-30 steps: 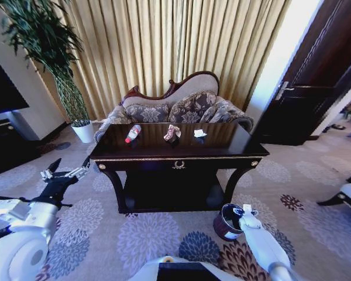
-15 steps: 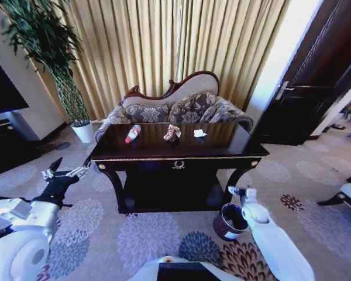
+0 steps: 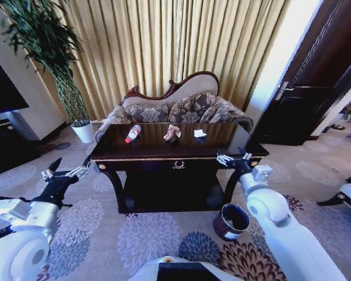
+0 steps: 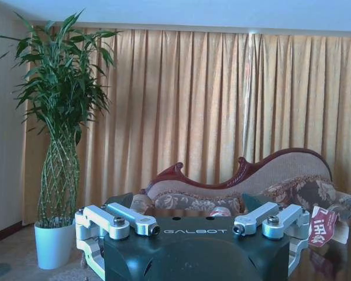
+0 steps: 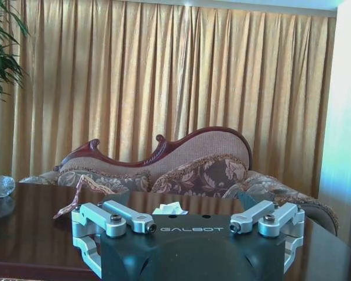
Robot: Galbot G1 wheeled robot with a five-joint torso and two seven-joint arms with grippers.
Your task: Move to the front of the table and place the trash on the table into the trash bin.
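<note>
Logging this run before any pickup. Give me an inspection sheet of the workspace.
Surface: glossy dark table, top bare apart from the litter.
Job's things: bottle, wrapper and white scrap in a row on the table; trash bin on the carpet by the table's right leg.
Clutter: nothing seen.
Grippers: left tool open, low beside the table's left end; right tool open, at the table's front right edge, empty.
Cables: nothing seen.
Surroundings: sofa, curtains, potted plant, door.

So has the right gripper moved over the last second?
Yes. The right gripper has risen from beside the trash bin to the table's front right edge; the table and bin stayed put.
</note>
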